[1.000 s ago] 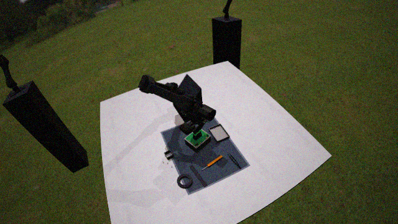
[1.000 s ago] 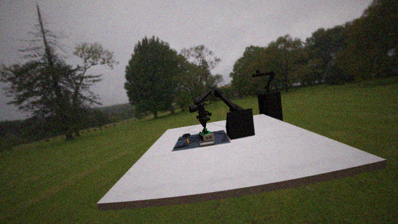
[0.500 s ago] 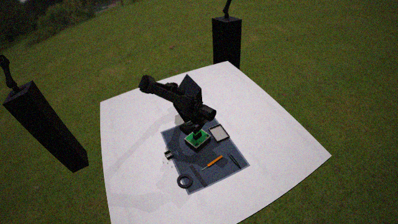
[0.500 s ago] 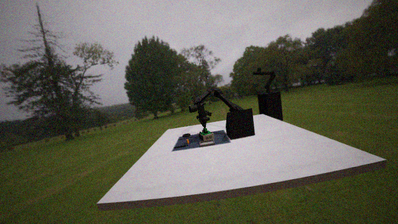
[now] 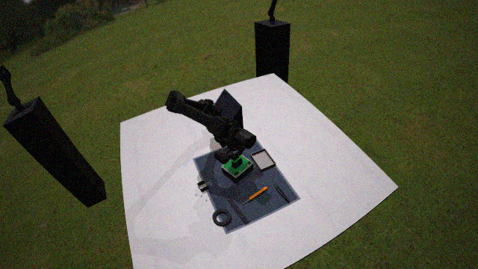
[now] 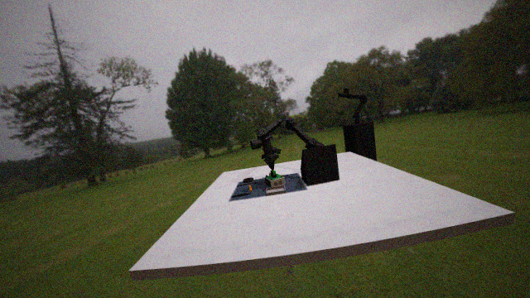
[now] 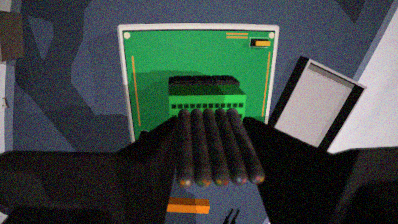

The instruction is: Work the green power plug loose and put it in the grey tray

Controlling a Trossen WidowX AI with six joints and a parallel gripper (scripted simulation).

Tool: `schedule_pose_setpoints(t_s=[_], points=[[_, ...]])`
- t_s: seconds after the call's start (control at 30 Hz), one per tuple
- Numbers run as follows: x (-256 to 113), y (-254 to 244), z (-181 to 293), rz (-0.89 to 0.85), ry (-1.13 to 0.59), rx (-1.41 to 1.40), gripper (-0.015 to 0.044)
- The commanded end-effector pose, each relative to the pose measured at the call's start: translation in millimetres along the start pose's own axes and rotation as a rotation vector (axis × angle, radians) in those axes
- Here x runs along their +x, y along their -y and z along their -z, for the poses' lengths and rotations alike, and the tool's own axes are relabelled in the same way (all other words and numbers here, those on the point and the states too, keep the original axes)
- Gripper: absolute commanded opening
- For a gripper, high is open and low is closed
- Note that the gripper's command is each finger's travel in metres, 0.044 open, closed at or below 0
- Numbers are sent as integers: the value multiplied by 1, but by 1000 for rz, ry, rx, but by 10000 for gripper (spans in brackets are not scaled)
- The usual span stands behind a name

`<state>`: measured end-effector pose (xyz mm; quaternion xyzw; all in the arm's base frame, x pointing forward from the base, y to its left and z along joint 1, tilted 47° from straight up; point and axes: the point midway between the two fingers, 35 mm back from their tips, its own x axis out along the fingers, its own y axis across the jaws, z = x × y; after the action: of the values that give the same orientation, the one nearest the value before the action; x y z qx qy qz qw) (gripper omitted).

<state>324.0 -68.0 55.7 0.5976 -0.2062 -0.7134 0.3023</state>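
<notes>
The green plug [image 5: 237,158] [image 7: 207,101] sits at the black socket [image 7: 204,80] on the green circuit board [image 5: 244,168] [image 7: 160,50], with several dark wires rising from it towards the wrist camera. My gripper [image 5: 236,156] [image 6: 272,170] [image 7: 210,125] points down over the board and is shut on the plug, one finger at each side. The fingers and wires hide the plug's near side, and I cannot tell how deep it sits. The grey tray [image 5: 263,160] [image 6: 275,191] [image 7: 314,104] lies beside the board, to its right in the wrist view, and looks empty.
On the blue mat [image 5: 261,179] [image 7: 97,95] lie an orange-handled screwdriver [image 5: 258,193] [image 7: 189,205] and dark tweezers [image 5: 281,193] [image 7: 230,217]. A black ring [image 5: 215,220] lies at the mat's edge. A small dark-and-light block [image 5: 202,186] [image 7: 11,37] is at the left edge.
</notes>
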Motion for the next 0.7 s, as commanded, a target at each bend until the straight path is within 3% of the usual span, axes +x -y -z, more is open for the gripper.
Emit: schedule_pose_setpoints(t_s=[0.0,0.43,0.67], points=[[-15,-5,-1,61,-23,-8,0],[-14,19,-1,-210,-25,-5,0],[-15,11,-1,-116,-25,-6,0]])
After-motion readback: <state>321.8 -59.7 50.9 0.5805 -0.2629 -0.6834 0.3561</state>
